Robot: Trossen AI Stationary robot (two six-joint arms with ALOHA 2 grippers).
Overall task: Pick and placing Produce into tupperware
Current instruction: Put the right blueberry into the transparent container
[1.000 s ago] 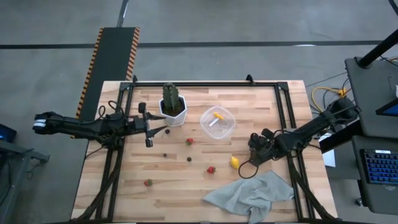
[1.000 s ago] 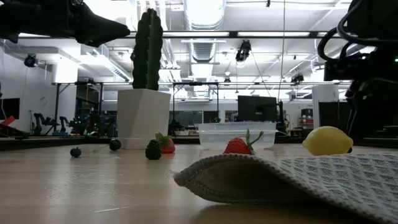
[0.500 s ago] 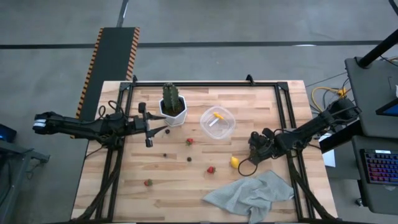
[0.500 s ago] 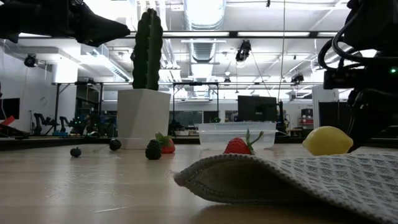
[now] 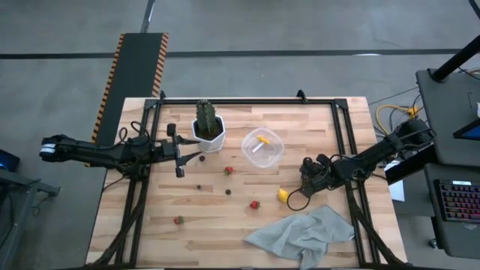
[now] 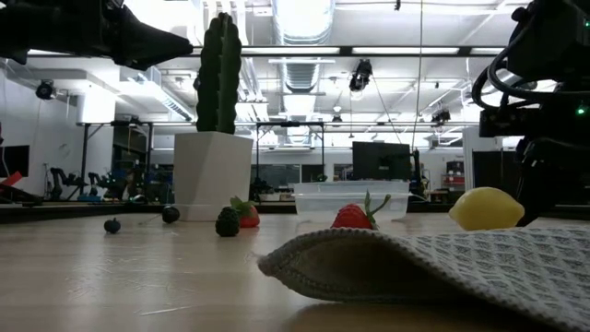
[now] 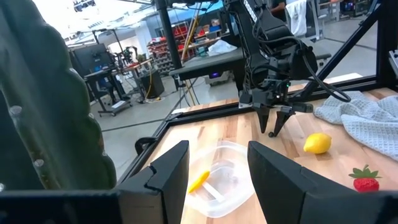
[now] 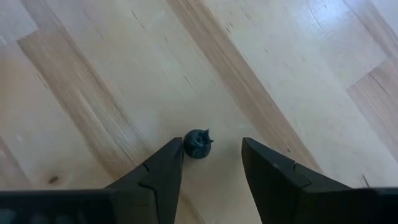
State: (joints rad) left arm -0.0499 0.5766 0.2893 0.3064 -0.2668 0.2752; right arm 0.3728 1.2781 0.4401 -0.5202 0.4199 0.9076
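Note:
The clear tupperware [image 5: 262, 148] sits mid-table with a yellow piece [image 5: 262, 139] inside. A lemon [image 5: 283, 196] and three red strawberries [image 5: 229, 170] [image 5: 255, 204] [image 5: 178, 220] lie on the wood, as do three dark berries [image 5: 199, 187] [image 5: 228, 192]. My right gripper [image 5: 307, 178] points down, open, just right of the lemon. In the right wrist view a further dark berry [image 8: 198, 144] rests on the table between its fingertips. My left gripper [image 5: 180, 154] waits open beside the white plant pot [image 5: 208, 131]. My right gripper [image 8: 211, 155] stands open from above over the dark berry, one finger on each side. The berry rests on the table close against one fingertip [image 8: 176, 149]. Whether that finger touches it, I cannot tell.
A grey cloth [image 5: 300, 234] lies crumpled at the near edge, right of centre, close to the lemon. The potted cactus [image 5: 206, 116] stands left of the tupperware. A black frame runs along the table's edges. Open wood stretches across the near left.
My right gripper has come down a little toward the table beside the lemon, as the low view shows. Its fingers stay apart.

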